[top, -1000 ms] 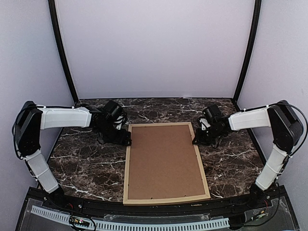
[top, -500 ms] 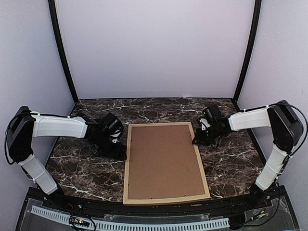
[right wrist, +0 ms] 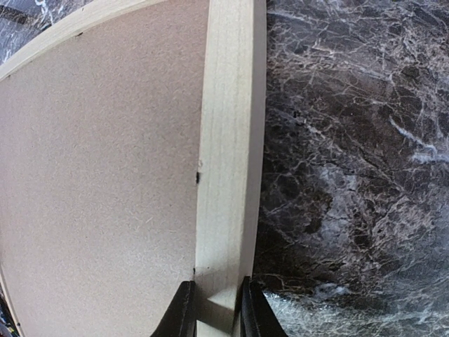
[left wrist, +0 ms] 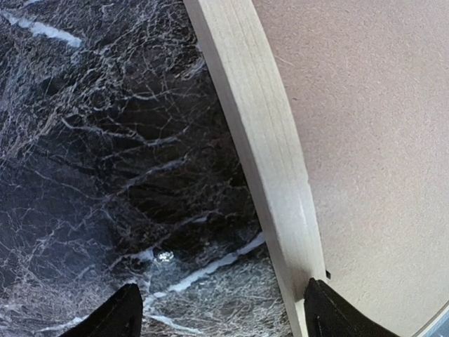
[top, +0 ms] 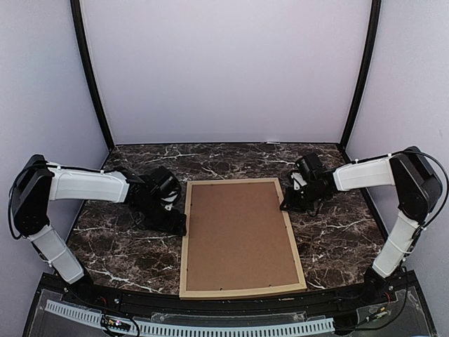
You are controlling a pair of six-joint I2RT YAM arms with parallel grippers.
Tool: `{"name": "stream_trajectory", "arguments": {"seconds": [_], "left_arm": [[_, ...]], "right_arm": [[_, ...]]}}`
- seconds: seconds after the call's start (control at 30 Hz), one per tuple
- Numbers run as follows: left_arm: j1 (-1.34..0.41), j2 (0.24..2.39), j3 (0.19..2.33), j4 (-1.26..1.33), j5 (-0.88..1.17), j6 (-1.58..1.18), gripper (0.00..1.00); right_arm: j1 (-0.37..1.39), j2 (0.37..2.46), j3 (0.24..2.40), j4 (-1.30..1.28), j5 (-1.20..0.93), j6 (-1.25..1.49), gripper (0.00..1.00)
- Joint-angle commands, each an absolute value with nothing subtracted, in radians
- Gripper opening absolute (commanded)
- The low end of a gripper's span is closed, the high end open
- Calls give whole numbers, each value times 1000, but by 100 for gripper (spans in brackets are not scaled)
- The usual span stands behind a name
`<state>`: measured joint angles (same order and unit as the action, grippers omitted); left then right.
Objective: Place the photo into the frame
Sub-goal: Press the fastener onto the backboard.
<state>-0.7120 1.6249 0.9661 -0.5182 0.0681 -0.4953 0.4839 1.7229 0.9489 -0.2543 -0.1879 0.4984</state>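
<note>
The light wood frame [top: 184, 242] lies flat mid-table with the brown backing board [top: 238, 235] filling it. The photo is out of view. My left gripper [top: 178, 223] is open at the frame's left rail [left wrist: 259, 140]. In the left wrist view, the gripper [left wrist: 221, 316] has one finger over the marble and the other at the rail's inner edge by the board [left wrist: 365, 126]. My right gripper [top: 286, 203] is shut on the frame's right rail [right wrist: 228, 140]. In the right wrist view, the gripper [right wrist: 214, 312] has its fingers [right wrist: 184, 312] pinching both sides of the rail.
The frame rests on a dark marble tabletop [top: 119, 242]. Black posts [top: 91, 77] and pale walls close in the back and sides. The frame's near edge [top: 242, 289] reaches the table's front rim.
My left arm has drawn back and moved its gripper nearer along the frame's left rail. The right arm and the frame have not moved.
</note>
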Motion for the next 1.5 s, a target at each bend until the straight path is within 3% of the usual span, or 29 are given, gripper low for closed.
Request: {"name": "stream_trajectory", "arguments": {"seconds": [0.0,0.8,1.47], "left_arm": [[-722,1638,963,-512,82,-502,82],[-783,1755,989,-460,114,-514,81],[-813,1408,796,-482,134,-613,82]], "right_arm": [[491,1756,911,-255,-180,508,10],[491,1746,890,-241,-181,518,10],[431,1800,866,-95,-168,631,8]]}}
